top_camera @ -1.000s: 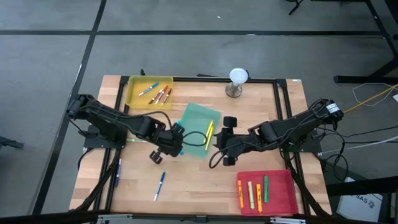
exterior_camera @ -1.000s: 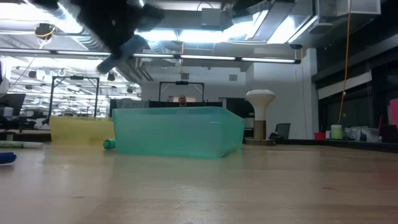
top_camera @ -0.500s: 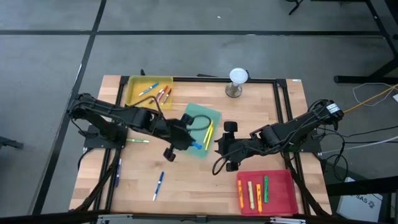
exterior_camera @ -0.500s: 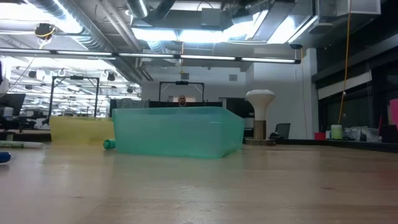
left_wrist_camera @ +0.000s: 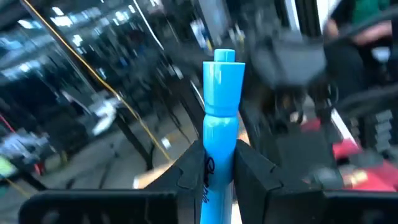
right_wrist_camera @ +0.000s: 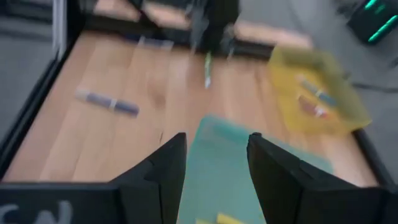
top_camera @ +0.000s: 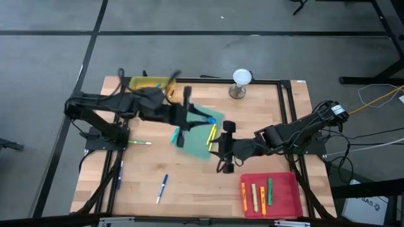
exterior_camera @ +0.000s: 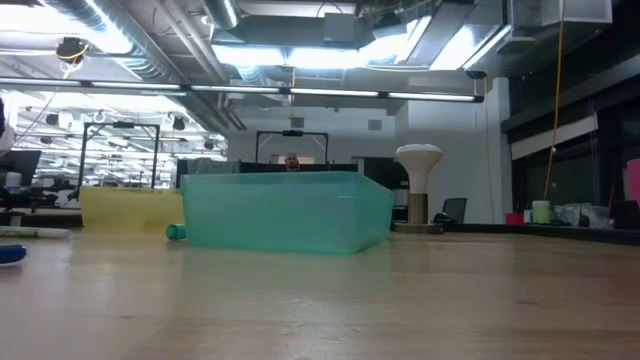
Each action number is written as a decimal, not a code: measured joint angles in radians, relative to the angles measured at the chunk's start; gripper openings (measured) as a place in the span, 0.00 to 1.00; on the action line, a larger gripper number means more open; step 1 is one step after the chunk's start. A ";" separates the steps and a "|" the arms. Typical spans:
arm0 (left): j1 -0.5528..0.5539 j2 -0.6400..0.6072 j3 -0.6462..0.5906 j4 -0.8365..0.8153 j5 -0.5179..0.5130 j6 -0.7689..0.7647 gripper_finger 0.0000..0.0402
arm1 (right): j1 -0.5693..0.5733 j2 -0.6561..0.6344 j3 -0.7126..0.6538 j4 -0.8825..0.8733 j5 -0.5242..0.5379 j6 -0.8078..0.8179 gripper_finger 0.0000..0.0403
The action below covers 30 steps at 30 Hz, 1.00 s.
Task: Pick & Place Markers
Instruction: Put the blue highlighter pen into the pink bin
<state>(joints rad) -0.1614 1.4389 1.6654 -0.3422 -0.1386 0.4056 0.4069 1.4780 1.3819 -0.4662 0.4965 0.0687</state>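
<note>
My left gripper (top_camera: 194, 117) hovers above the far part of the green tray (top_camera: 201, 133), shut on a light-blue marker (left_wrist_camera: 222, 112). My right gripper (top_camera: 221, 147) is open beside the tray's right edge; its fingers (right_wrist_camera: 163, 168) look over the tray (right_wrist_camera: 231, 163). A yellow marker (top_camera: 213, 133) lies in the green tray. More markers lie in the yellow tray (top_camera: 149, 84), half hidden by my left arm, and several lie in the red tray (top_camera: 271, 195). A blue marker (top_camera: 162, 188) and a green marker (top_camera: 140, 142) lie on the wood. My left gripper pinches the light-blue marker's barrel (left_wrist_camera: 219, 163) between its two fingers (left_wrist_camera: 194, 169). The marker runs along the fingers, and its capped end (left_wrist_camera: 223, 67) sticks out past the tips. It is lifted clear of the table and points toward the right side (top_camera: 209, 120).
A white lamp-like stand (top_camera: 240, 81) sits near the far edge. Another blue marker (top_camera: 118, 176) lies by the left frame rail. A black frame (top_camera: 287, 126) borders the table. Bare wood lies between the green tray and the near edge (exterior_camera: 330, 300).
My left gripper has risen with the light-blue marker from beside the green tray's near left corner. It has swung toward the far edge and turned, and now hangs over the tray's far part. My right gripper has shifted slightly toward the left.
</note>
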 joint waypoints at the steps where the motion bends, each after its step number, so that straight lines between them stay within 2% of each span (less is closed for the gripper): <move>1: 0.004 -0.011 0.001 0.018 0.001 0.000 0.14 | -0.002 -0.002 0.000 0.034 0.013 -0.016 0.42; 8: 0.037 -0.098 0.002 0.109 0.053 -0.070 0.14 | -0.004 -0.071 0.000 0.316 0.135 -0.209 0.42; 15: 0.048 -0.124 0.002 0.170 0.158 -0.122 0.14 | -0.007 -0.131 0.000 0.537 0.143 -0.356 0.42; 23: 0.045 -0.079 -0.007 0.172 0.165 -0.134 0.14 | -0.031 -0.132 0.000 0.597 0.141 -0.299 0.42; 30: 0.045 -0.019 -0.007 0.163 0.167 -0.142 0.14 | -0.043 -0.130 0.000 0.593 0.139 -0.259 0.54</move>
<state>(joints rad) -0.1166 1.4200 1.6581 -0.1791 0.0284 0.2639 0.3641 1.3479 1.3819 0.1266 0.6353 -0.1903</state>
